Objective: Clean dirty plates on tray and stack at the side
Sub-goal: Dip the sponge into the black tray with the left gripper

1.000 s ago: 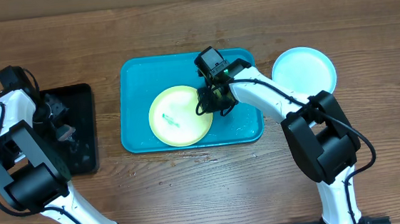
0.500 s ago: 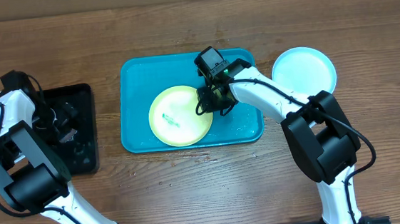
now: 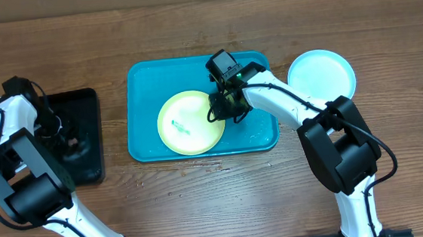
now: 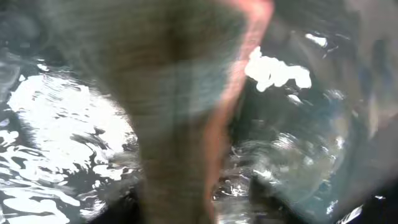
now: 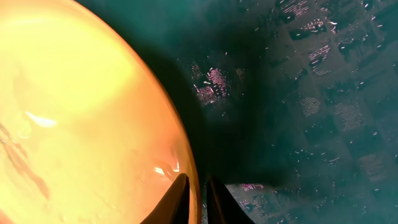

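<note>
A yellow-green plate (image 3: pixel 185 124) with a blue-green smear lies in the teal tray (image 3: pixel 140 79). My right gripper (image 3: pixel 222 106) is shut on the plate's right rim. In the right wrist view the rim (image 5: pixel 189 168) runs between the two dark fingertips of that gripper (image 5: pixel 199 199). A light blue plate (image 3: pixel 321 76) rests on the table to the right of the tray. My left gripper (image 3: pixel 66 141) is down in the black tray (image 3: pixel 81 98). A blurred grey-brown sponge (image 4: pixel 180 112) with a pink edge stands between its jaws, over glinting water.
The black tray sits on the table to the left of the teal tray, with a strip of bare wood between them. Water drops glisten on the teal tray's floor (image 5: pixel 311 93). The right arm reaches across the tray's right half.
The left gripper has shifted a little within the black tray, narrowing its jaws and now opening them again round the sponge. The right gripper and the yellow-green plate have stayed put.
</note>
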